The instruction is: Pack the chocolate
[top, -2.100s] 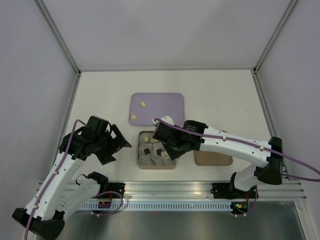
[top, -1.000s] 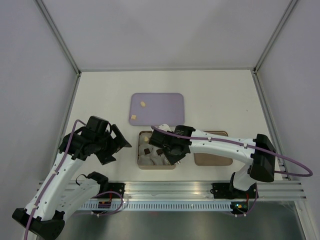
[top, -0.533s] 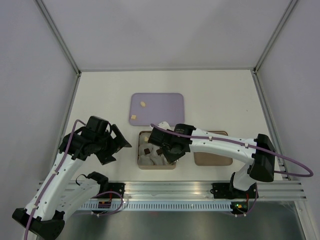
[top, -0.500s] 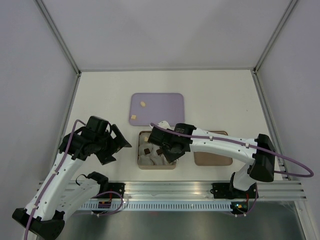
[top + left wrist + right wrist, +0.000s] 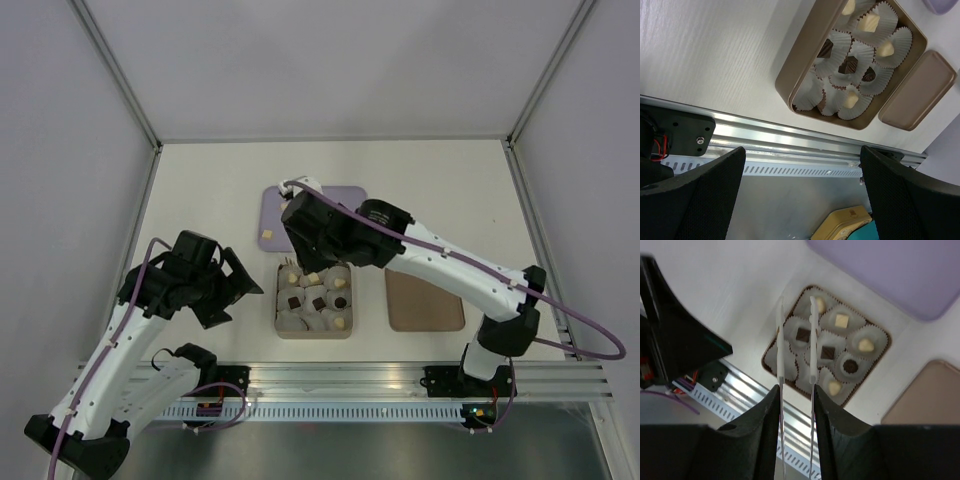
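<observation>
Right pincer (image 5: 796, 302): two thin white blades, a narrow gap apart, nothing between them. In the wrist view the blade tips line up over the far-left corner of the box (image 5: 799, 62); I cannot tell their height above it. From the top view the right arm reaches out across the purple tray (image 5: 345, 205).

Left pincer (image 5: 802, 150): black jaws spread wide, empty, held off to the left of the box above the bench (image 5: 200, 190).

Most of the chocolate (image 5: 848, 65) sits inside the box, each piece in its own white paper cup (image 5: 812, 92). Count in the box: seven pieces, four pale cream and three dark brown. The dark ones sit in the middle row of cups. The pale ones lie along the far row and in the near right cup. Two cups in the near row show only white paper.

One more pale piece (image 5: 267, 234) lies on the near-left part of the purple tray, apart from the box.

The tray lies just beyond the box. A flat brown lid (image 5: 425, 300) rests on the bench just to the right of the box.
</observation>
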Robot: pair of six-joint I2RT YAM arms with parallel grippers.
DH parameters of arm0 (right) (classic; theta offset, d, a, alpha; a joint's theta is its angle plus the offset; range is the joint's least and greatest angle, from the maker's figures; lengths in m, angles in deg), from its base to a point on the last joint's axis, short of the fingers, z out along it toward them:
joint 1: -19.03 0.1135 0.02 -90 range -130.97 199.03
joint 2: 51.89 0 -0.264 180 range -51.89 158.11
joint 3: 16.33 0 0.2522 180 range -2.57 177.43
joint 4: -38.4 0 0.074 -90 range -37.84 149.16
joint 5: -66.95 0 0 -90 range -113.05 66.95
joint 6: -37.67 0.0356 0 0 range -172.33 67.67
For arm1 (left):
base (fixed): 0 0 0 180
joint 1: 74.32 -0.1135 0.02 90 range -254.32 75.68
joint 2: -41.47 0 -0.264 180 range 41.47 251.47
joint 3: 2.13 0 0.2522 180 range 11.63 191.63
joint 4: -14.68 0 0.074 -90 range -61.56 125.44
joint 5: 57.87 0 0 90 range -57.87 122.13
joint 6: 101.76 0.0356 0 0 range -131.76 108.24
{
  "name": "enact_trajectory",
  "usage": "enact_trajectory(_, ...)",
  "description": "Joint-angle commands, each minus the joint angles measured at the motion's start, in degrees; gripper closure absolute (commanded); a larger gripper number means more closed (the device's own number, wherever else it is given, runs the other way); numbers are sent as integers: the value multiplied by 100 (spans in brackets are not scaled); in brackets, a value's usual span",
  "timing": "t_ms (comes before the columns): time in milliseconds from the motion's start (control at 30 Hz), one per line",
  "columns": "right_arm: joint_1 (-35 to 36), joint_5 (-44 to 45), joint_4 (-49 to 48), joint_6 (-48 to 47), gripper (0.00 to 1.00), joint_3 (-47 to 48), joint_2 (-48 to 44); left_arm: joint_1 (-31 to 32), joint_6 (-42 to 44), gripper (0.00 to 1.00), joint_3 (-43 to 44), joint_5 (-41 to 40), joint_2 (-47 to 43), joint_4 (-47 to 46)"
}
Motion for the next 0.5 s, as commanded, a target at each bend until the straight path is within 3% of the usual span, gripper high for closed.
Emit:
enact_trajectory(0,-559,54,-544,-607,63,1142,1001,-21,18,0,224,138,80,79)
enact_trajectory(200,-1350,-43,-895,-1117,63,2596,2577,-13,53,0,207,-11,81,61)
enact_trajectory(467,-1896,-210,-1854,-1494,61,2536,3544,-21,44,0,101,-187,-42,52)
